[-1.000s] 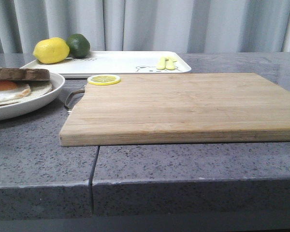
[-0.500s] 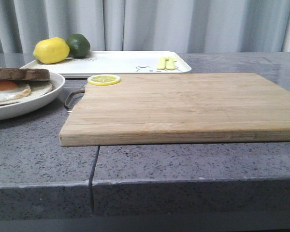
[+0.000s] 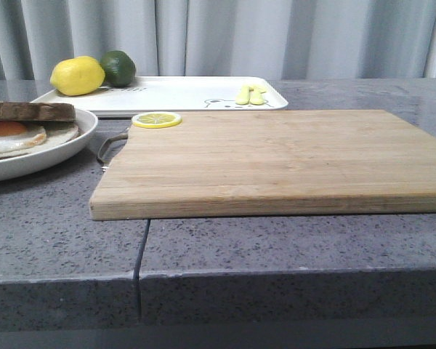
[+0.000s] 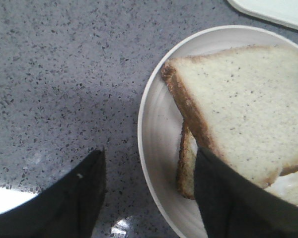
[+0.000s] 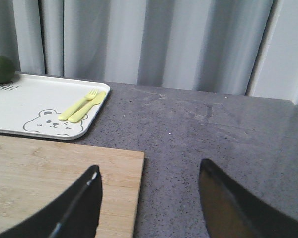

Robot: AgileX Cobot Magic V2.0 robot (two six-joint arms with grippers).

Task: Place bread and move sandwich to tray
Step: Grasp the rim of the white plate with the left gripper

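My left pincer (image 4: 149, 193) spread wide above the bowl (image 4: 154, 129); my right pincer (image 5: 149, 198) also apart, empty.
The bread (image 4: 243, 104) tops the sandwich (image 3: 25, 129) on grey speckled stone counter (image 3: 276, 247); the tray (image 3: 182, 93) sits behind the cutting board (image 3: 276, 156), by pale curtains (image 3: 225, 36).

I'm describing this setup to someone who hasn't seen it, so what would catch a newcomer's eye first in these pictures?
The big wooden cutting board fills the middle of the grey counter, with a lemon slice on its far left corner. At the left edge sits the sandwich, bread over a fried egg, in a white bowl. Behind the board lies the tray, holding a lemon, an avocado and small yellow cutlery.
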